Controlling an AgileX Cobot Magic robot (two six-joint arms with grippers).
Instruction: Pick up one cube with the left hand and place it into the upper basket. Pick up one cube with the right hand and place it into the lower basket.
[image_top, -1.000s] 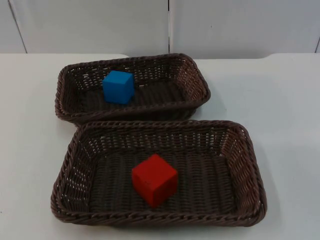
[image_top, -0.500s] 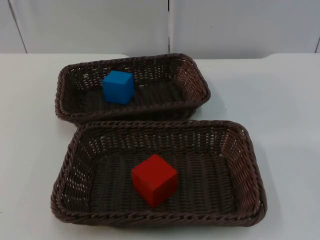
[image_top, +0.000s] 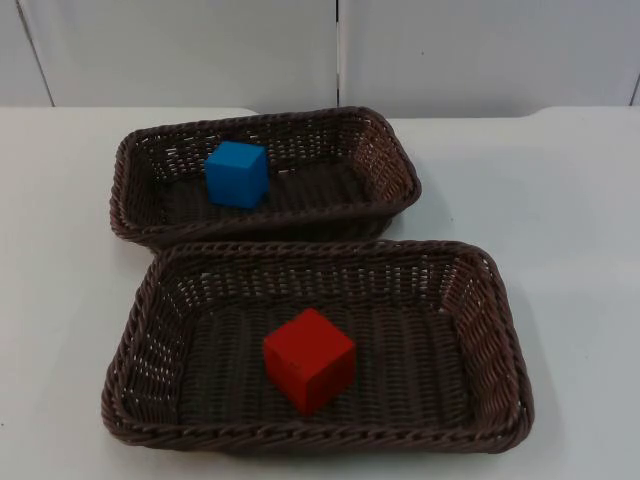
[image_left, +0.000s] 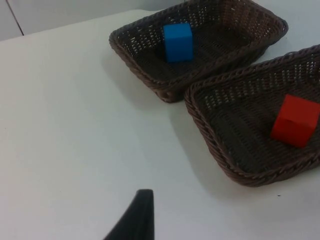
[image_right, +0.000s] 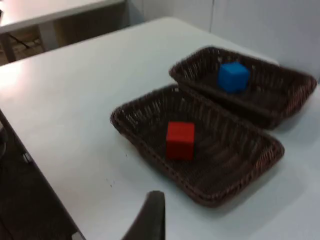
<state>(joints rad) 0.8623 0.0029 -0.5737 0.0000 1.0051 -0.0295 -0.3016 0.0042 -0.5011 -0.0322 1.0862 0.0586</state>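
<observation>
On the white table (image_top: 560, 200), two dark brown wicker baskets stand one behind the other, their long sides touching or nearly so. Upper basket (image_top: 390, 150): contains one blue cube (image_top: 237, 173), resting on the basket floor toward the left half. Lower basket (image_top: 490, 300): contains one red cube (image_top: 309, 359), resting near the middle of the floor, turned so that one vertical edge faces the front. Neither cube is touched by anything. Left gripper: one black fingertip (image_left: 134, 220) stands above bare table, well apart from both baskets; whether the fingers are spread or pressed together cannot be told, and nothing is seen held. From that arm's camera the blue cube (image_left: 178, 42) and red cube (image_left: 295, 120) lie in their baskets. Right gripper: one black fingertip (image_right: 150, 220) stands above the table near the lower basket's corner; its opening likewise cannot be told. Surface: plain white. Room: a grey partition wall (image_top: 200, 50) closes the far edge, and the right wrist view shows another pale table (image_right: 55, 12) beyond.
</observation>
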